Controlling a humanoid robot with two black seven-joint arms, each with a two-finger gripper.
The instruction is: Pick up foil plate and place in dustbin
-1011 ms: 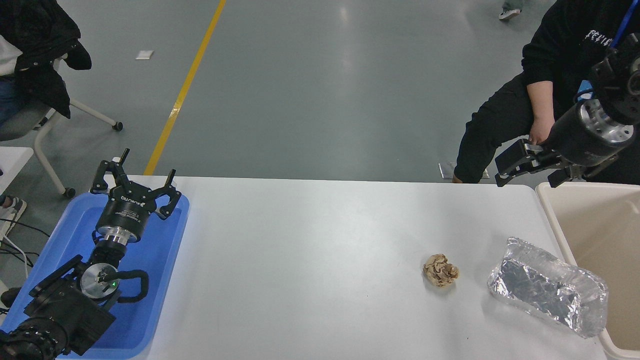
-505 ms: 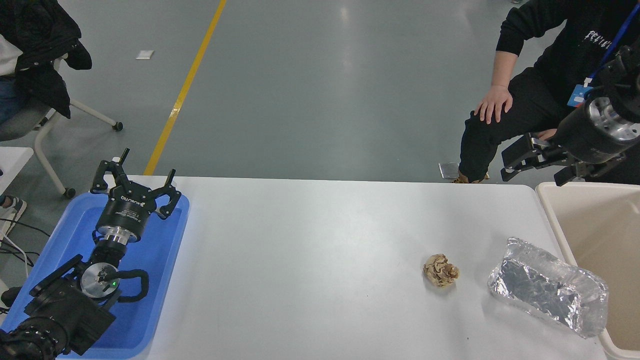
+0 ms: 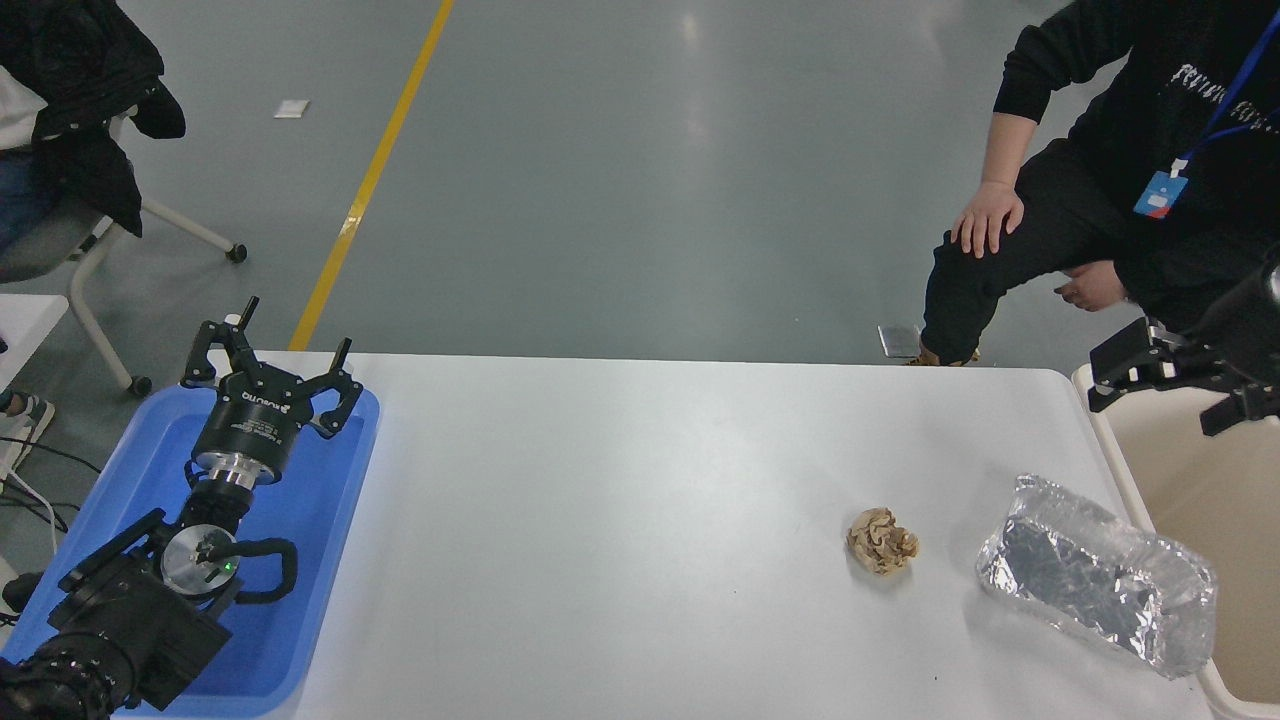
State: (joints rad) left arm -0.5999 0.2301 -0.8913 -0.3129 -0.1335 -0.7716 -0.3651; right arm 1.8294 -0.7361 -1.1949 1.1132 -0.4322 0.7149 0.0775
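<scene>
Head view, the only one we have: the shiny silver aluminium-foil plate, wrinkled, with a raised rim, lies flat on the white table at its near right corner, its right end just beside the wall of the large beige plastic dustbin. We cannot tell whether the two touch. A small tan crumpled paper ball sits on the table a little left of the foil plate, apart from it.

We note the right gripper coming in from the right edge, hanging above the dustbin's far left corner and well apart from the foil plate. Its black fingers are spread and hold nothing.

The left gripper rests parked at the lower left, over the shallow blue plastic tray, fingers splayed wide and empty.

At the table's far side, top right, a person in dark clothing sits with one hand on a knee. A chair with a dark jacket over it stands at the top left
</scene>
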